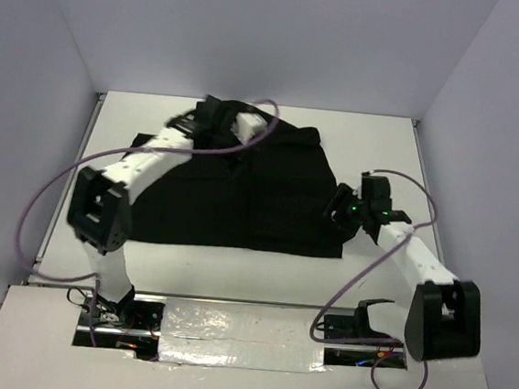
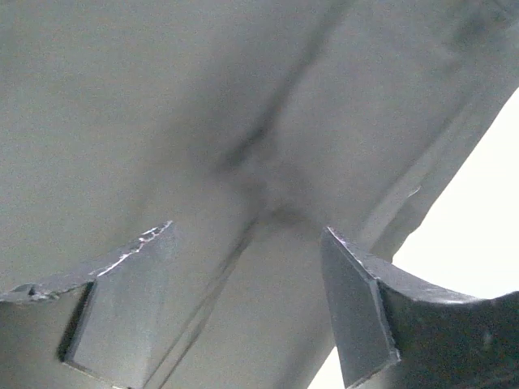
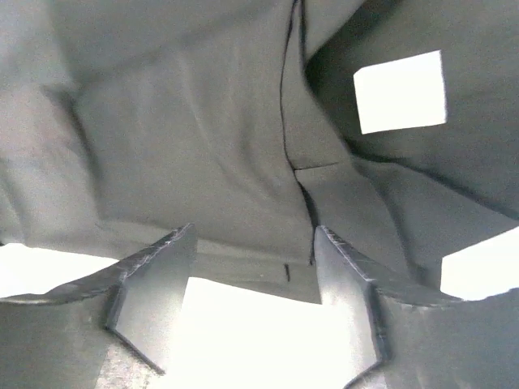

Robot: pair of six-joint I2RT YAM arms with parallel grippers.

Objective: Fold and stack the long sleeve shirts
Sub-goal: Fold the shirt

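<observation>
- Right pincer (image 3: 251,243) wide apart, empty; white tabletop (image 3: 243,324) between its tips, edge of plain black soft-fabric long-sleeved shirt (image 3: 186,146) just ahead.
- Best slid low under that edge, pinching one layer only.
- Small white square tag (image 3: 400,91) farther ahead, rightward.
- Left pincer (image 2: 247,235) also wide, empty, over cloth; close and lift together.

Shirt (image 1: 241,193) plain black. Table (image 1: 393,143) under shirt white. Left arm (image 1: 147,167), right arm (image 1: 416,257) white with black joints. Cables (image 1: 25,223) purple.
</observation>
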